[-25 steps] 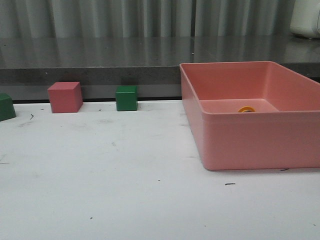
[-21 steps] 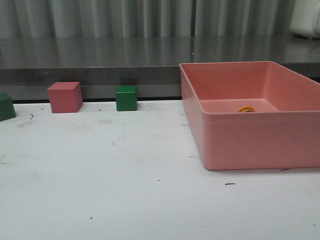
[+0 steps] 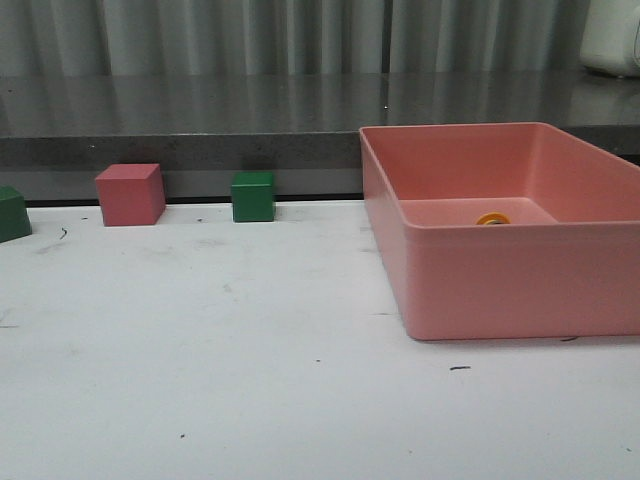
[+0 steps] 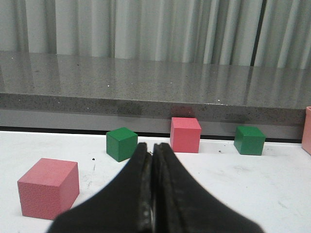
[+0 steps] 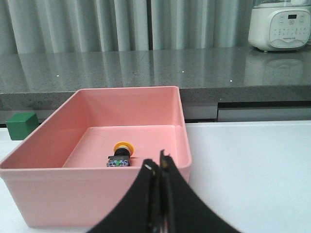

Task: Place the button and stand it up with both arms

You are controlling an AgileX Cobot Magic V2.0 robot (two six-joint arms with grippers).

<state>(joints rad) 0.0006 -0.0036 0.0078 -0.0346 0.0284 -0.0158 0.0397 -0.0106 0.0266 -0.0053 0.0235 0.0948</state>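
Right now both arms are waiting low over the white table (image 3: 250, 380), and neither is showing in the front view. Nearest the lens in the left wrist view, the left gripper (image 4: 152, 150) is sitting with its two black fingers pressed together, carrying nothing. The right gripper (image 5: 158, 167) is likewise closed and empty, its tips meeting just short of the pink bin's (image 5: 92, 194) near wall.

Beyond that wall, the button (image 5: 121, 155) is lying on the bin floor, at roughly nine o'clock from the right fingertips. Its yellow cap is tilting up and away while the black body and bluish base are resting toward the camera, so it is reading as tipped over, not standing. In the front view only a sliver of the yellow cap is peeking over the rim, at about two o'clock from the table's middle.

Farther out, at the table's far edge, a pink cube (image 3: 130, 194) and a green cube (image 3: 253, 196) are sitting near each other, with another green cube (image 3: 12, 213) at the left border; these are probably bystanders. Behind them a grey counter (image 3: 200, 110) is running across, a white appliance (image 5: 281, 25) standing on it.

The task seems to be barely starting: the right arm is likely facing the bin because it is closest to the button.
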